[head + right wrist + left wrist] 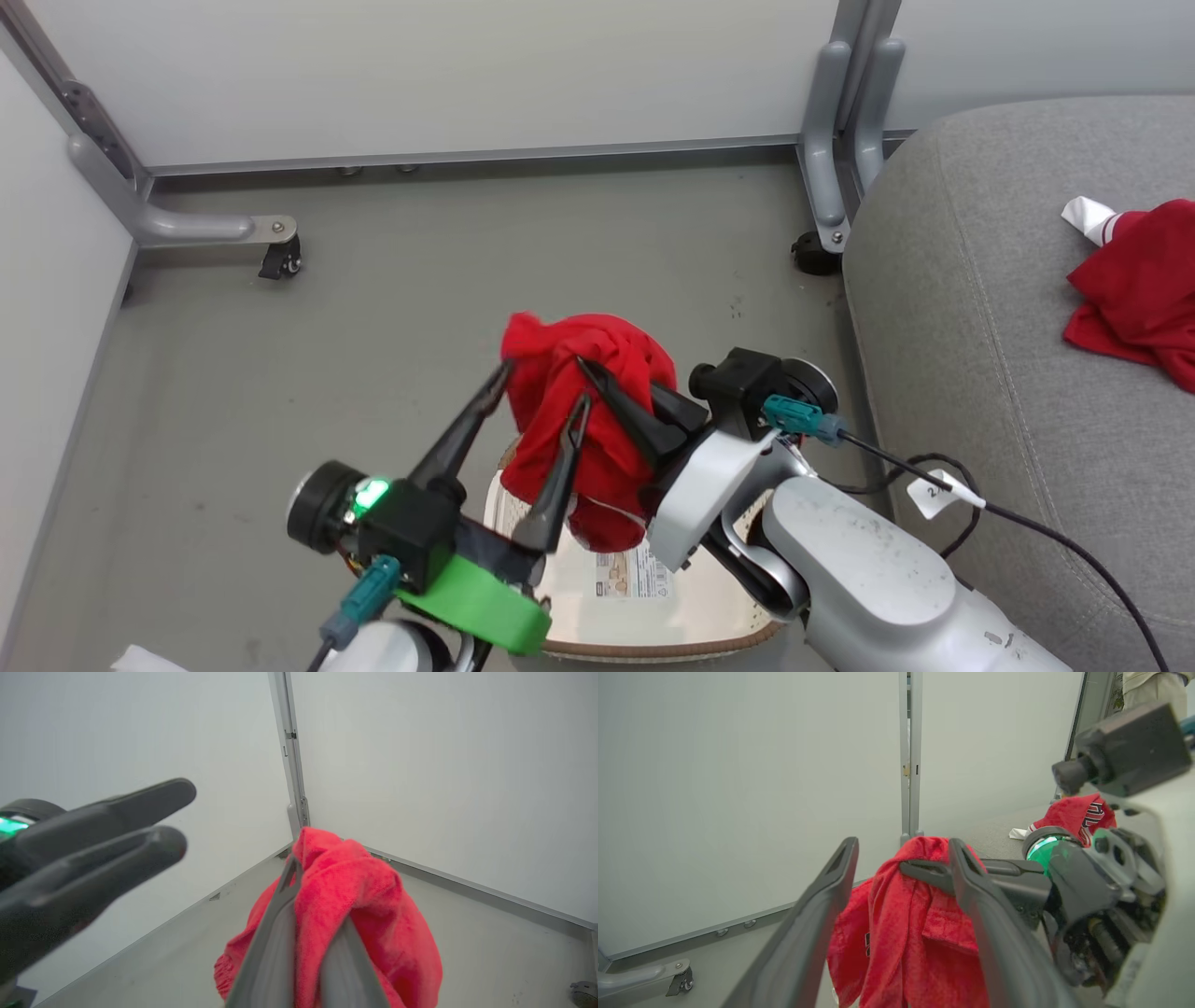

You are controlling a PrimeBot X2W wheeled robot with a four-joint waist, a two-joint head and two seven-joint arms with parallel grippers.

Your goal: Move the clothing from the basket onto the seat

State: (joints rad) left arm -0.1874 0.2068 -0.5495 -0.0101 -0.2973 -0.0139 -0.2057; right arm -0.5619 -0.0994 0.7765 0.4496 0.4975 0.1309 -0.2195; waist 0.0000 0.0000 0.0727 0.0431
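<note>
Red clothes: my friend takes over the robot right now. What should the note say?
Right hand: shut on a red garment, held up above the basket.
Left hand: open beside that garment, gripping nothing.
The other red garment lies on the seat.
Done: one piece on the seat, the second lifted out.
Left: carry it over to the seat and let go.
</note>
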